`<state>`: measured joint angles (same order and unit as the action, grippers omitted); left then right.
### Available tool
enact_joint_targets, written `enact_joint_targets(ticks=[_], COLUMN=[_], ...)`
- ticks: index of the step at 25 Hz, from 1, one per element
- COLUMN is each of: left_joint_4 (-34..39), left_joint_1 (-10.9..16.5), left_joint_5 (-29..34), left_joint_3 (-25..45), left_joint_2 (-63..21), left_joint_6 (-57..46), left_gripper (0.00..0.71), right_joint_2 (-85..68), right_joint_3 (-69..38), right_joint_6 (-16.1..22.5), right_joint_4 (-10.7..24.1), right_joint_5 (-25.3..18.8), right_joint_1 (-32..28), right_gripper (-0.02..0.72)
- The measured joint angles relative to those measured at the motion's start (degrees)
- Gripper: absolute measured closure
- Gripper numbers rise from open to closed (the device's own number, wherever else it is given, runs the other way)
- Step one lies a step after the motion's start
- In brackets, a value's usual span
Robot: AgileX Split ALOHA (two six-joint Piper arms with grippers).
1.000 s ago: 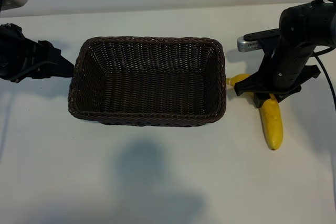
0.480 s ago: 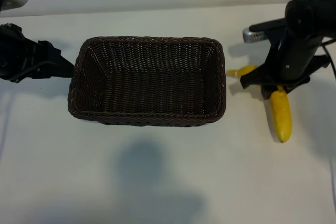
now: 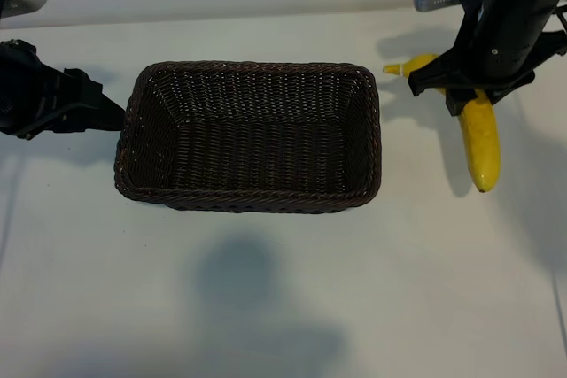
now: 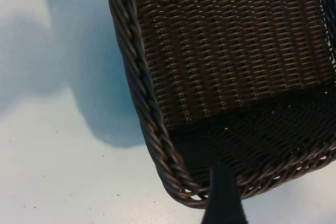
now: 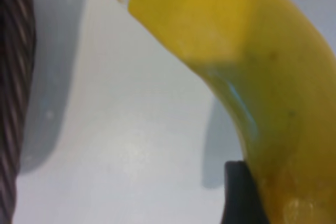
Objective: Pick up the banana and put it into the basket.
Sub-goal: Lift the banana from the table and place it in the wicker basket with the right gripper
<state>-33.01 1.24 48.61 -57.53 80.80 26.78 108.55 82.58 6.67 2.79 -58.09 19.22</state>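
- One banana (image 3: 480, 137), smooth bright yellow and curved, hangs in my right claw (image 3: 469, 95), clamped about its middle and lifted off the table (image 3: 266, 289), its shadow below.
- Its stem tip (image 3: 392, 69) points toward the basket (image 3: 248, 201); the blunt end droops away.
- Up close, the peel seems to carry a few small dark specks, though that view is blurred.
- The dark brown wicker basket sits between my arms, nothing inside.
- My left claw (image 3: 106, 112) waits with its fingers apart just beside the basket's left rim.

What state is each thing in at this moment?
banana: held in the right gripper, lifted clear of the table, right of the basket.
basket: upright on the table, nothing inside.
right gripper: closed around the banana.
left gripper: open, beside the basket's left end.
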Motion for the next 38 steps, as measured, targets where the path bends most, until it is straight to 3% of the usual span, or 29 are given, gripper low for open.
enact_joint_targets(ticks=[8,17,28,38], left_joint_4=[0.0,0.0,0.0,0.0], left_joint_1=[0.0,0.0,0.0,0.0], left_joint_5=[0.0,0.0,0.0,0.0], left_joint_3=[0.0,0.0,0.0,0.0], left_joint_2=[0.0,0.0,0.0,0.0], left_joint_6=[0.1,0.1,0.1,0.0], left_gripper=[0.172,0.172,0.172,0.172], right_joint_2=[0.0,0.0,0.0,0.0], right_joint_3=[0.1,0.1,8.5,9.7], right_joint_6=[-2.2,-10.1,-12.1,-13.0], right_joint_4=[-0.2,-3.4,-7.5,-7.9], right_joint_5=[-0.6,-0.6,-4.4,-4.5], right_joint_1=[0.0,0.0,0.7,8.3], right_gripper=[0.278,0.278,0.278,0.278])
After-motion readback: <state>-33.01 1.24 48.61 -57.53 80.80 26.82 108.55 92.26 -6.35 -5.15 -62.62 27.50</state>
